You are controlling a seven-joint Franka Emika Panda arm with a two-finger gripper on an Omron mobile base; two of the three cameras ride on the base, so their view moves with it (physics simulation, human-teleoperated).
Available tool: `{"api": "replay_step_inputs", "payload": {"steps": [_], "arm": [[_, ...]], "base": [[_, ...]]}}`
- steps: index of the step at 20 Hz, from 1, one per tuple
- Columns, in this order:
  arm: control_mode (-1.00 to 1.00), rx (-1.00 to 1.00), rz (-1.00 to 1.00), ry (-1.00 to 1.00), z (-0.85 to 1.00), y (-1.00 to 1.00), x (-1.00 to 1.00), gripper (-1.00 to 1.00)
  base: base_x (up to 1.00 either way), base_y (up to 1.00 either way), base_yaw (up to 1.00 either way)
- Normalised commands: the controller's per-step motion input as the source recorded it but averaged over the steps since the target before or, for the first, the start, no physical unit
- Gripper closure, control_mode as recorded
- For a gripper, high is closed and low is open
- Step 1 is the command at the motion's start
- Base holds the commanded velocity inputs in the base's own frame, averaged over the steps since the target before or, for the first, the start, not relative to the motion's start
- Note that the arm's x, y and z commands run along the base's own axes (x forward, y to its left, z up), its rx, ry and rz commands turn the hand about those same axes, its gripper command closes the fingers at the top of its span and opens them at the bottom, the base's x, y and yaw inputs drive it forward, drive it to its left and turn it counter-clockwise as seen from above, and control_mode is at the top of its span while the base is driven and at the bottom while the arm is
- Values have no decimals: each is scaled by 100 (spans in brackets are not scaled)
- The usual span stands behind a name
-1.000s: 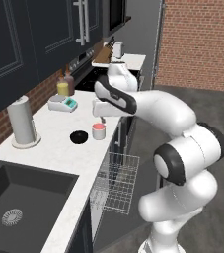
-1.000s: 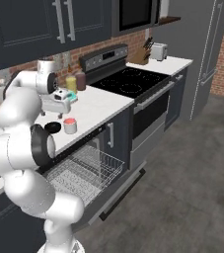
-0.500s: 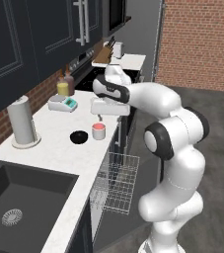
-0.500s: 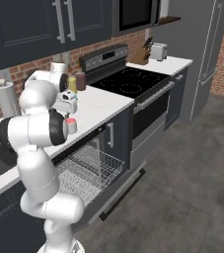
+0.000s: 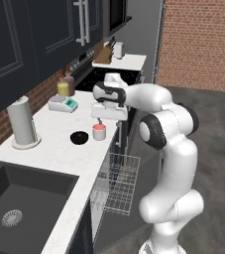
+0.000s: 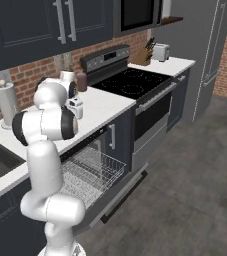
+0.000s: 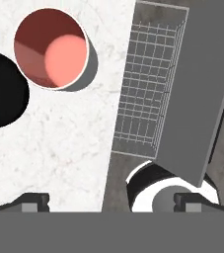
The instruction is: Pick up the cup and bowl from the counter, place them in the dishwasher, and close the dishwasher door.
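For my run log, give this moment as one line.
phase: approach | gripper: open, above small red-lined whitish cup | black bowl: beside cup

We see the small squat cup (image 5: 99,131) on the long stone counter (image 5: 59,154), just beside the shallow round bowl (image 5: 79,137) on its left. Our gripper (image 5: 100,120) hangs above the cup. The pull-out wire rack (image 5: 116,181) lies below the counter's edge.

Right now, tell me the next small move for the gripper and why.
Probably shift the gripper sideways until it is centred over the cup, then descend. In the hand view the open fingers straddle the counter edge, with the cup off toward the upper left beside the bowl, both still on the counter. The dishwasher rack is already pulled out.
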Motion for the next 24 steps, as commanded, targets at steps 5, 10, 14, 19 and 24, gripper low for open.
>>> {"api": "replay_step_inputs", "payload": {"steps": [5, 10, 14, 19, 24], "arm": [[-100, 0, -11, 0, -36, -5, 38, -100], [-100, 0, -10, 0, -32, -1, 30, -100], [-100, 0, -9, 0, -29, 0, 27, -100], [-100, 0, -6, -2, -29, 0, 29, -100], [-100, 0, -3, -3, -22, 0, 20, -100]], "base": [[0, 0, 0], [0, 0, 0], [0, 0, 0], [0, 0, 0], [0, 0, 0]]}}
